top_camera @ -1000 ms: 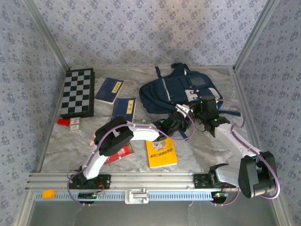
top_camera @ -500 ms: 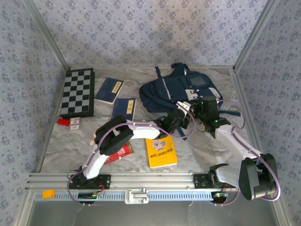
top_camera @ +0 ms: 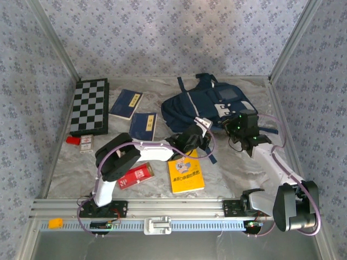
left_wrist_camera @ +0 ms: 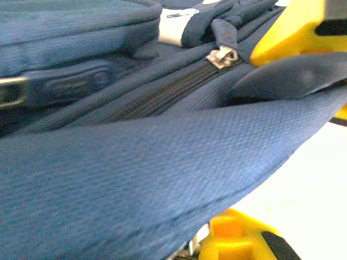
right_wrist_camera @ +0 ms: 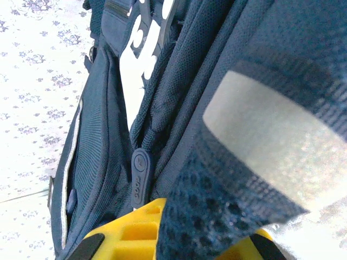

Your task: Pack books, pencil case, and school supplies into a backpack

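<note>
Closest to me, the case (top_camera: pixel 135 176) lies askew near the front rail (top_camera: pixel 162 207), just beside my left arm's elbow. The yellow book (top_camera: pixel 186 176) lies flat to its right, with a gap between them. Right of that book the table (top_camera: pixel 233 173) is bare up to the right arm, so I have room to swing there.

Further in, the left gripper (top_camera: pixel 201 130) sits at the near edge of the backpack (top_camera: pixel 206 103). On its wrist camera the yellow fingers (left_wrist_camera: pixel 287 32) pinch a fold of blue fabric, and a zip pull (left_wrist_camera: pixel 222 56) lies just beyond. The right gripper (top_camera: pixel 232 128) is near it on the same edge, to its right. Its fingers (right_wrist_camera: pixel 130 230) are clamped on navy mesh with a grey-white stripe.

The backpack slumps across the far right of the table. Its far edge is near the back wall and its right side is near the right wall, where a strap trails. A navy book (top_camera: pixel 143 125) lies close to its left edge, and a second navy book (top_camera: pixel 126 103) lies behind that. The board (top_camera: pixel 89 105) hugs the left wall. In front of it are a tiny red block (top_camera: pixel 72 140) and a small box (top_camera: pixel 85 144), then bare table.
</note>
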You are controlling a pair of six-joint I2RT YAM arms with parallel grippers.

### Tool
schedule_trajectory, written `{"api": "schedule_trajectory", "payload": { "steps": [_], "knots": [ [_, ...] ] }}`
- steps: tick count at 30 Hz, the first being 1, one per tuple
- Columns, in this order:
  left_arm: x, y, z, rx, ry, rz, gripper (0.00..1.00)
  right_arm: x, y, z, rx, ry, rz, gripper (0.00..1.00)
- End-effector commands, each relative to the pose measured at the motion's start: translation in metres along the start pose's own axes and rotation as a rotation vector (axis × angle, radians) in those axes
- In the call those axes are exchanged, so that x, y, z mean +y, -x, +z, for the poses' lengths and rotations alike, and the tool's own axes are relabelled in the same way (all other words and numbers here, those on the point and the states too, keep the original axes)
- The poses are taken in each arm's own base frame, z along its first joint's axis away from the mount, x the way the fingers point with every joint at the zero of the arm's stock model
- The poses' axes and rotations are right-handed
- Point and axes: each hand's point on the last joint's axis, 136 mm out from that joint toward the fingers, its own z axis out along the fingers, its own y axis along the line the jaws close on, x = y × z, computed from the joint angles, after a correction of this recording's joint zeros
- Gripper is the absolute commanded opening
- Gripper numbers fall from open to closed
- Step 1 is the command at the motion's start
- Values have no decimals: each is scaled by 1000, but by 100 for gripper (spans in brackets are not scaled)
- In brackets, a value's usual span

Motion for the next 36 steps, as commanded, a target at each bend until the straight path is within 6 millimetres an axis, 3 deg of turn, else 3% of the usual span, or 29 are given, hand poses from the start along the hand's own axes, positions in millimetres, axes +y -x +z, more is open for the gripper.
{"api": "schedule_trajectory", "payload": {
  "steps": [1, 12, 18, 23, 31, 36],
  "knots": [
    [25, 9, -17, 11, 47, -28, 0, 27, 20, -18, -36, 75, -53, 0],
    [41, -8, -47, 117, -10, -85, 0, 20, 60, -16, -29, 53, -59, 0],
    [24, -3, -45, 138, -92, -83, 0, 27, 56, -6, 21, 88, -65, 0],
    [21, 6, -42, 123, -112, -93, 0, 31, 54, -8, 25, 87, -80, 2],
    [50, 7, -49, 137, -102, -142, 0, 24, 68, -2, 36, 72, -65, 5],
    [55, 3, -50, 169, -116, -141, 0, 28, 79, 8, 32, 50, -85, 8]
  ]
}}
